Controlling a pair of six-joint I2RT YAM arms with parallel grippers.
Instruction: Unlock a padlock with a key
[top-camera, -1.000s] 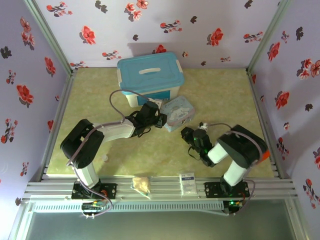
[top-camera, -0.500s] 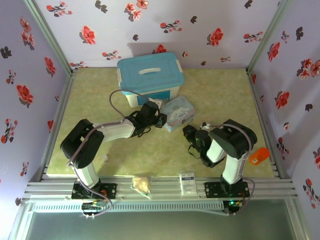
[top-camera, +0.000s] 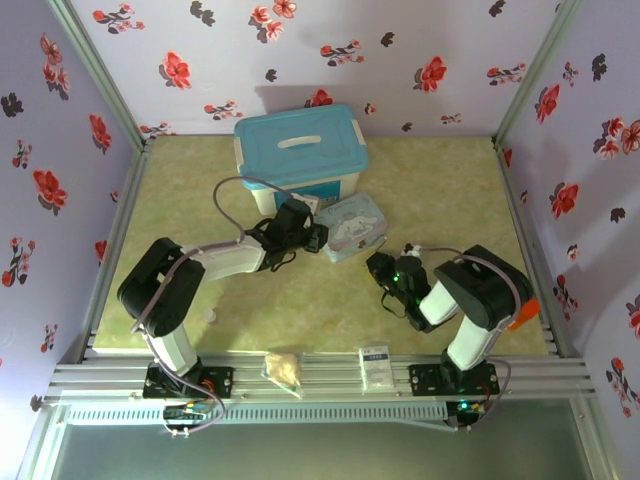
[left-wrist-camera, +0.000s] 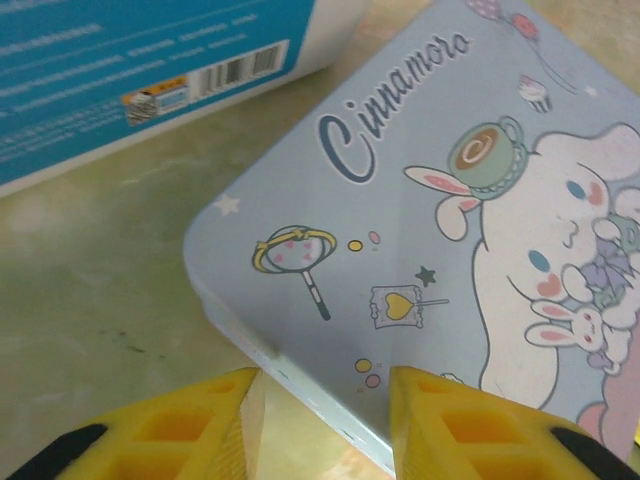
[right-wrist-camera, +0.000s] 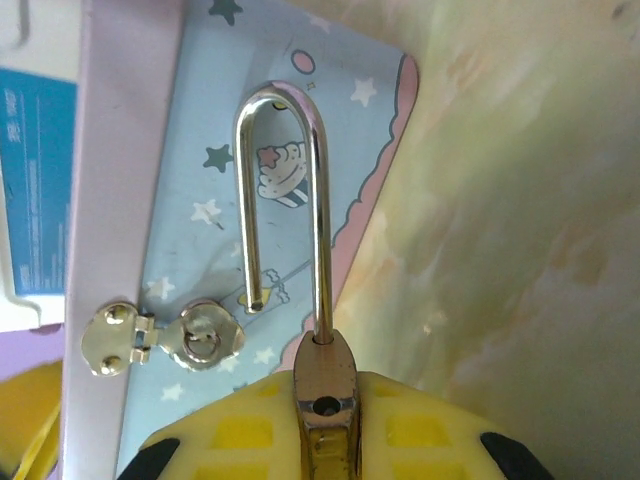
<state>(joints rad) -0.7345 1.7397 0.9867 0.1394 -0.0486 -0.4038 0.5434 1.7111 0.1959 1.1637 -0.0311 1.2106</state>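
Well, with the right gripper clenched edgewise on the padlock and the left gripper spread open, the shackle might snag the hasp at lower left

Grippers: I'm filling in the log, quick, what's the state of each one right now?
Left gripper: open, empty, at the tin's edge.
Right gripper: closed on the padlock, shackle free at one end.

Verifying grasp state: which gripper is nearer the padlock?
Right. The right gripper is shut on the padlock, whose shackle is open and points away from it. The left gripper is open over the Cinnamoroll tin corner, on the tin's opposite side.
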